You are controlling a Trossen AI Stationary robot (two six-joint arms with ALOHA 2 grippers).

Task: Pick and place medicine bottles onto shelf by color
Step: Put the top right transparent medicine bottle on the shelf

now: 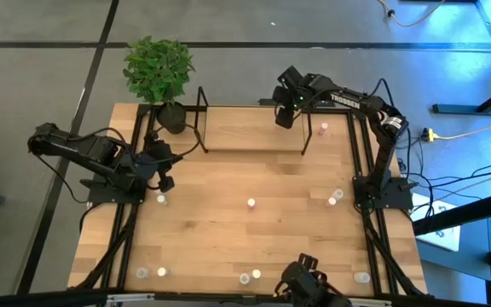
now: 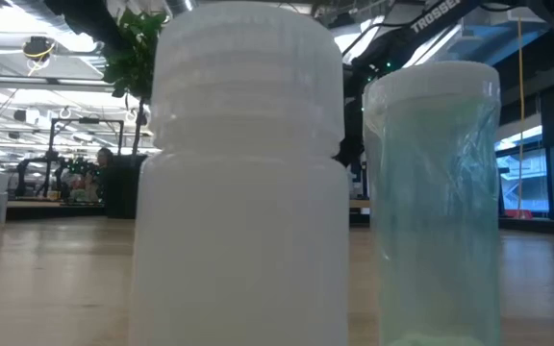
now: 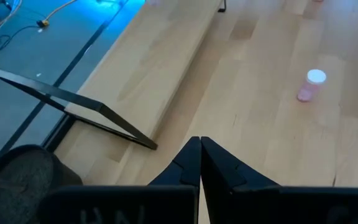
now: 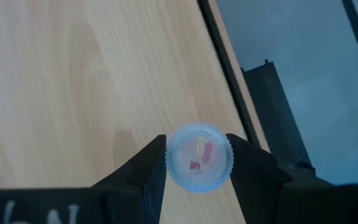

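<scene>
I am gripping a clear medicine bottle (image 4: 199,157) between my right gripper's (image 4: 197,163) fingers, holding it above the shelf (image 1: 254,128) near its right upright end. My left gripper (image 3: 201,163) is sitting clenched, empty, beside the shelf's left end, near the potted plant (image 1: 158,70).

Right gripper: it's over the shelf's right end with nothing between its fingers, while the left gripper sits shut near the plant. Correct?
Not quite. The right gripper is not empty: the right wrist view shows its fingers closed on a small clear bottle. The rest holds: it is over the right end of the shelf, and the left gripper sits shut near the plant.
</scene>
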